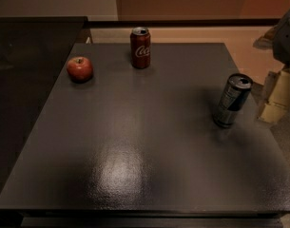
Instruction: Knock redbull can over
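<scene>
The redbull can (232, 100), slim and silver-and-blue with a silver top, stands upright on the dark grey table (135, 141) near its right edge. My gripper (277, 98) shows as pale beige parts at the frame's right edge, just right of the can and beyond the table's edge, apart from the can. The grey arm body (287, 37) rises above it.
A red Coca-Cola can (140, 47) stands upright at the table's back middle. A red apple (80, 69) lies at the back left. A dark counter (35, 37) adjoins the table on the left. Tan floor lies behind and to the right.
</scene>
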